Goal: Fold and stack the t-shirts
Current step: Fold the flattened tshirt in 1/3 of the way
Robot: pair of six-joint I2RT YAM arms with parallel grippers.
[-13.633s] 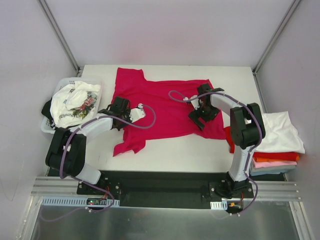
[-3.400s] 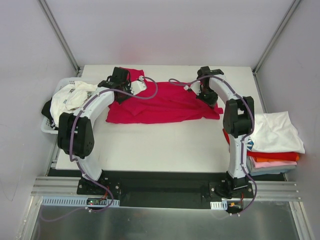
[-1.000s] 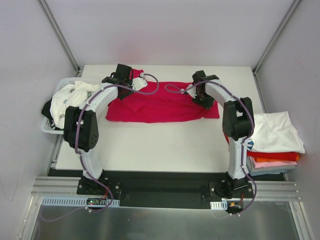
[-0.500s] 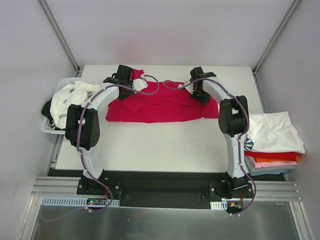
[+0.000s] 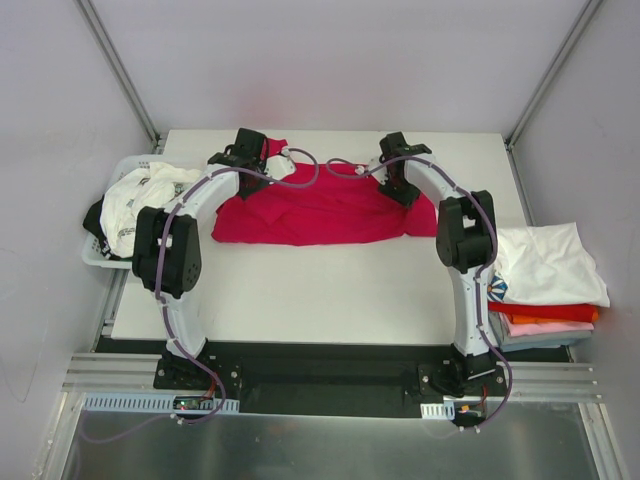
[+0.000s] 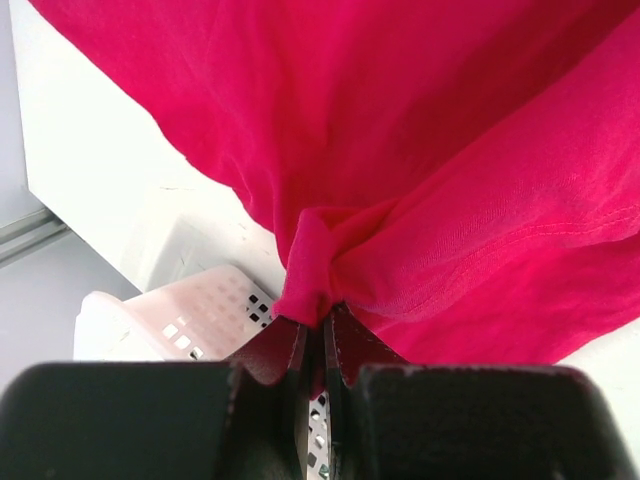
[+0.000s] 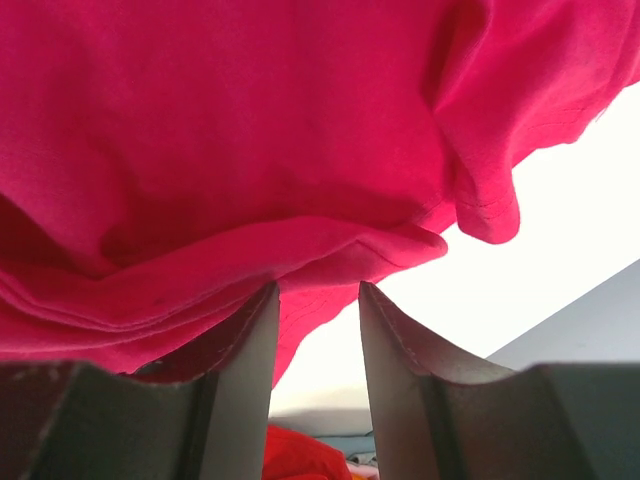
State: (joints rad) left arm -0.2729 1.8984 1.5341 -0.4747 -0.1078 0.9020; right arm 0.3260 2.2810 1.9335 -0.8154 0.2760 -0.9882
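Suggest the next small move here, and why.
Probably open the left gripper: its jaws are shut on a pinch of the plain crimson cloth t-shirt, which lies folded lengthwise on the white table, and the right gripper has its jaws apart.

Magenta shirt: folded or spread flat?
Folded in half: the crimson t-shirt lies as a doubled band across the far side of the table; the left gripper pinches a bunched edge.

Left arm (image 5: 195, 205) arched toward the far-left corner, left gripper (image 6: 322, 330) pinched tight on a fold of the shirt (image 6: 420, 150), right arm (image 5: 447, 195) arched toward the far edge, right gripper (image 7: 317, 300) with fingers parted
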